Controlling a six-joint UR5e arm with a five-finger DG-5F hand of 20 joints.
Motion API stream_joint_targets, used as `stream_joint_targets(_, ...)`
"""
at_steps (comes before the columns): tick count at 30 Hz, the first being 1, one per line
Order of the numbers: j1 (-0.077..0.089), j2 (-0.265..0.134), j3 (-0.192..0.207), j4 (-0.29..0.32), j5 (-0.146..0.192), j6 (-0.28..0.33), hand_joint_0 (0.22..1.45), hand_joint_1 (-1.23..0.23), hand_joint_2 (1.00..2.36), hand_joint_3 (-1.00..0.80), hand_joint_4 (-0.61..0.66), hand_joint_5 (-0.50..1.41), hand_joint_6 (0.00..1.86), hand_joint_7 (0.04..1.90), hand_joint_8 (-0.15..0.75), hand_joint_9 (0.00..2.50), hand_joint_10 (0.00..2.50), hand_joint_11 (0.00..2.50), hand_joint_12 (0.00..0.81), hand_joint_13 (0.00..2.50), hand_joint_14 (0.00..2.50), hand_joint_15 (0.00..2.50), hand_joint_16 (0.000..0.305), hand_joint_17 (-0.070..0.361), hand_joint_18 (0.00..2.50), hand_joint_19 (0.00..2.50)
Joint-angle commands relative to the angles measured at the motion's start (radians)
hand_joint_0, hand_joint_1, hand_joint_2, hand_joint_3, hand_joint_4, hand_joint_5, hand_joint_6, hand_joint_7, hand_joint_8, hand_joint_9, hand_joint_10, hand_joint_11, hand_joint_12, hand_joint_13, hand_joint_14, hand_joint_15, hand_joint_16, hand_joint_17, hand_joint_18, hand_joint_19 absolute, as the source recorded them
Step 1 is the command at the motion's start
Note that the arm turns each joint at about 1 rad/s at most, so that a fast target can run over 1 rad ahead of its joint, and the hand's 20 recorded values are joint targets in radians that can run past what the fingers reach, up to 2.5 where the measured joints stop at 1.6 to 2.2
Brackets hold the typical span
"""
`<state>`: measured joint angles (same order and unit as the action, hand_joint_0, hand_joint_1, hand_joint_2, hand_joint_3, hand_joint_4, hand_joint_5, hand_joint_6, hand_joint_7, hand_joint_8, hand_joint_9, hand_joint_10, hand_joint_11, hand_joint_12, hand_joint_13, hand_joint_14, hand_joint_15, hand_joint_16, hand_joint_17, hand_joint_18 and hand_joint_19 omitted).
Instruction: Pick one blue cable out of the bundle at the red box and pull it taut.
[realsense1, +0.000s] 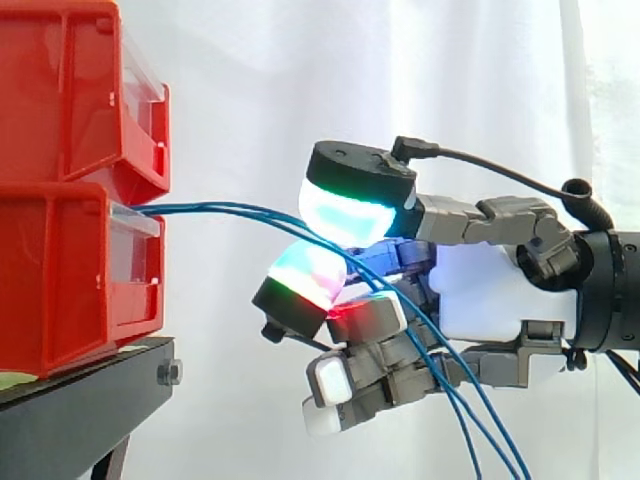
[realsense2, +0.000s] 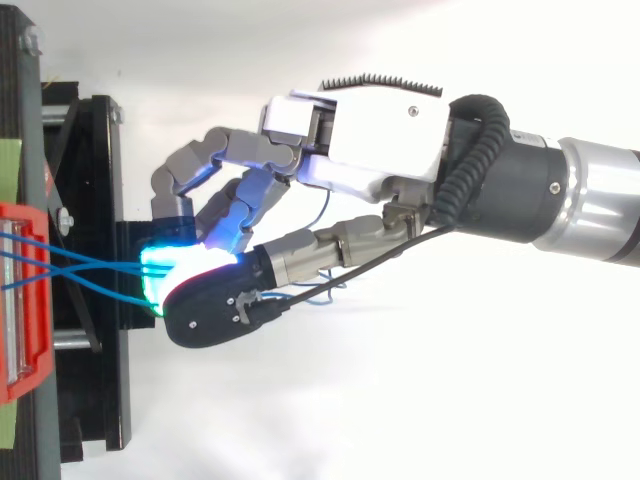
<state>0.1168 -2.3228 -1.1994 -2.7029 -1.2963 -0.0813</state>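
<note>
Several thin blue cables (realsense1: 220, 210) come out between the two stacked red bins (realsense1: 70, 280) and run right to my hand (realsense1: 490, 290). Two glowing fingertips (realsense1: 345, 210), one above the other, are pinched together on a blue cable just right of the bins. Past the pinch the cables slope down across the curled lower fingers and hang off the bottom edge (realsense1: 480, 430). From above, the cables (realsense2: 90, 268) cross each other between the red bin (realsense2: 20, 300) and the glowing pad (realsense2: 170, 270). The stretch from bin to pinch bows upward, leaving the bin level and then curving down.
The bins stand on a black stand (realsense1: 80, 400) whose frame (realsense2: 95, 200) reaches out under the fingertips in the top view. A white curtain hangs behind. The arm (realsense2: 560, 190) comes in from the right.
</note>
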Motion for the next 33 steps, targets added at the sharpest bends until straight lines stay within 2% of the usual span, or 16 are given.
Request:
stream_joint_targets(1,0.000,-0.001,0.000,0.000,0.000,0.000,0.61,-0.72,1.01,-0.22,0.21,-0.15,0.91,1.10,0.383,1.14,0.01,1.27,0.396,0.92,0.02,0.61,0.052,0.118,0.72,0.43)
stream_joint_targets(6,0.000,0.000,0.000,0.000,0.000,0.000,0.64,-0.79,1.02,-0.20,0.21,-0.15,0.92,1.13,0.381,1.14,0.01,1.28,0.391,0.92,0.02,0.61,0.052,0.117,0.72,0.43)
stream_joint_targets(10,0.000,0.000,0.000,0.002,0.000,0.000,0.70,-0.88,1.02,-0.20,0.15,-0.15,0.91,1.25,0.374,1.13,0.01,1.28,0.382,0.92,0.02,0.61,0.050,0.112,0.72,0.41)
stream_joint_targets(14,0.000,0.000,0.000,0.000,0.000,0.001,0.77,-0.91,1.01,-0.30,0.10,-0.15,0.91,1.33,0.373,1.14,0.01,1.29,0.379,0.92,0.02,0.61,0.050,0.112,0.71,0.41)
stream_joint_targets(15,0.000,-0.001,0.001,0.000,0.002,0.001,0.78,-0.90,1.01,-0.34,0.09,-0.16,0.92,1.29,0.368,1.14,0.01,1.30,0.374,0.92,0.02,0.61,0.050,0.112,0.71,0.40)
stream_joint_targets(16,0.000,0.000,0.000,0.000,0.000,0.001,0.78,-0.91,1.00,-0.45,0.10,-0.16,0.92,1.20,0.362,1.12,0.01,1.30,0.376,0.92,0.02,0.61,0.050,0.112,0.72,0.39)
stream_joint_targets(17,0.000,0.000,0.001,0.000,0.000,0.001,0.74,-0.90,1.00,-0.50,0.17,-0.16,0.92,1.13,0.364,1.11,0.01,1.30,0.374,0.92,0.02,0.61,0.050,0.111,0.72,0.40)
stream_joint_targets(18,0.000,0.000,0.001,0.000,0.002,0.000,0.72,-0.89,1.00,-0.50,0.21,-0.16,0.91,1.13,0.363,1.11,0.01,1.28,0.375,0.91,0.02,0.61,0.049,0.111,0.72,0.41)
stream_joint_targets(20,0.000,0.000,0.000,0.000,0.000,0.001,0.55,-0.76,1.00,-0.50,0.24,-0.15,0.89,1.10,0.376,1.12,0.01,1.28,0.388,0.90,0.02,0.61,0.052,0.117,0.71,0.45)
stream_joint_targets(21,0.000,-0.001,0.001,0.000,0.000,0.001,0.54,-0.75,1.00,-0.50,0.24,-0.15,0.89,1.09,0.376,1.11,0.01,1.28,0.390,0.90,0.02,0.62,0.052,0.118,0.71,0.46)
stream_joint_targets(23,0.000,0.000,0.000,0.000,-0.001,0.001,0.52,-0.61,1.00,-0.50,0.21,-0.15,0.88,1.06,0.376,1.13,0.01,1.26,0.396,0.90,0.02,0.61,0.054,0.120,0.71,0.48)
stream_joint_targets(26,0.000,0.000,0.000,0.000,0.000,0.001,0.56,-0.47,1.00,-0.50,0.19,-0.14,0.85,1.02,0.355,1.11,0.01,1.25,0.385,0.87,0.02,0.62,0.052,0.117,0.68,0.50)
stream_joint_targets(28,0.000,0.000,0.001,0.000,0.000,0.001,0.60,-0.44,1.01,-0.43,0.19,-0.14,0.83,1.02,0.344,1.11,0.01,1.23,0.383,0.86,0.02,0.62,0.051,0.114,0.67,0.52)
stream_joint_targets(33,0.000,0.000,0.000,0.000,0.000,0.001,0.61,-0.52,1.01,-0.29,0.17,-0.13,0.80,1.04,0.347,1.11,0.01,1.23,0.386,0.87,0.02,0.61,0.051,0.115,0.67,0.51)
